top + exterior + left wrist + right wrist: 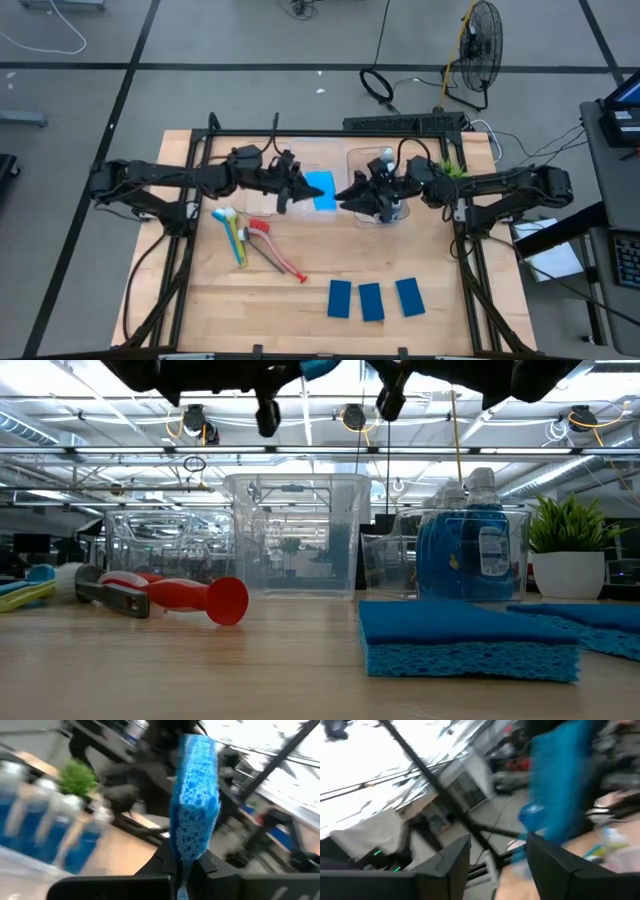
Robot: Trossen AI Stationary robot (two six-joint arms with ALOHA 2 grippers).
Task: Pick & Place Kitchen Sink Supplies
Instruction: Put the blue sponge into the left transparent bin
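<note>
The clear bin (pixel 285 180) stands at the back middle of the tabletop (pixel 200 300). Just right of this bin stands a second bin (pixel 375 165), and the bottles (pixel 388 160) stand inside it. Right of that second bin, near the back edge, is the potted plant (pixel 452 170). High above the clear bin, the left gripper (pixel 298 190) holds one sponge (pixel 320 190) in its jaws, and the right gripper (pixel 352 195) is just beside this sponge. In front of the clear bin and to its left, the dish brushes (pixel 250 238) lie together on the tabletop. In front and to its right, three sponges (pixel 371 299) lie side by side.
</note>
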